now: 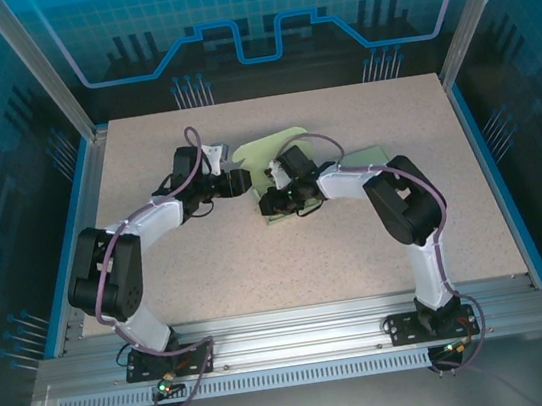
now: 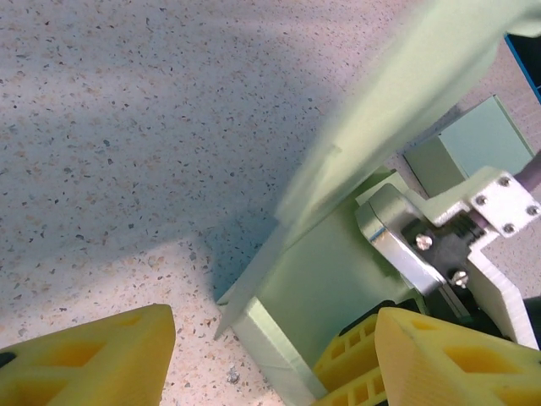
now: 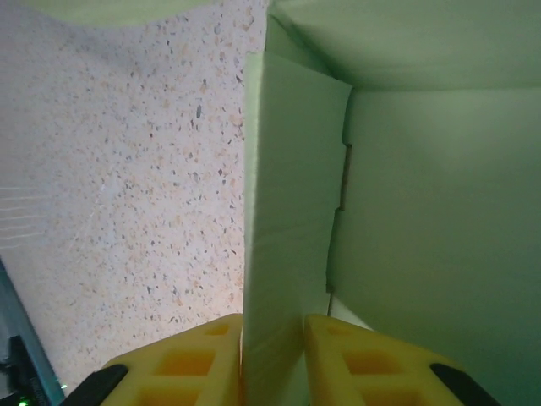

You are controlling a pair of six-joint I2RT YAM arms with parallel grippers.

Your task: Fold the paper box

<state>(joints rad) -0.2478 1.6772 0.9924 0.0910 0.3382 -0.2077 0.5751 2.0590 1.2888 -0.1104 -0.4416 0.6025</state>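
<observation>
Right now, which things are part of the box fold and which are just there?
Job: paper box; right gripper part open around its wall; left gripper open beside it.
Not job: table; aluminium frame.

The left arm (image 1: 143, 226) and right arm (image 1: 391, 191) bow outward from their bases, elbows raised, wrists nearly meeting. The left end effector (image 1: 236, 181) points toward the right arm, and its yellow fingers (image 2: 93, 359) stand wide apart with nothing held. The right end effector (image 3: 272, 359) angles down and left, fingers loosely either side of a paper box (image 3: 275, 211) wall.
</observation>
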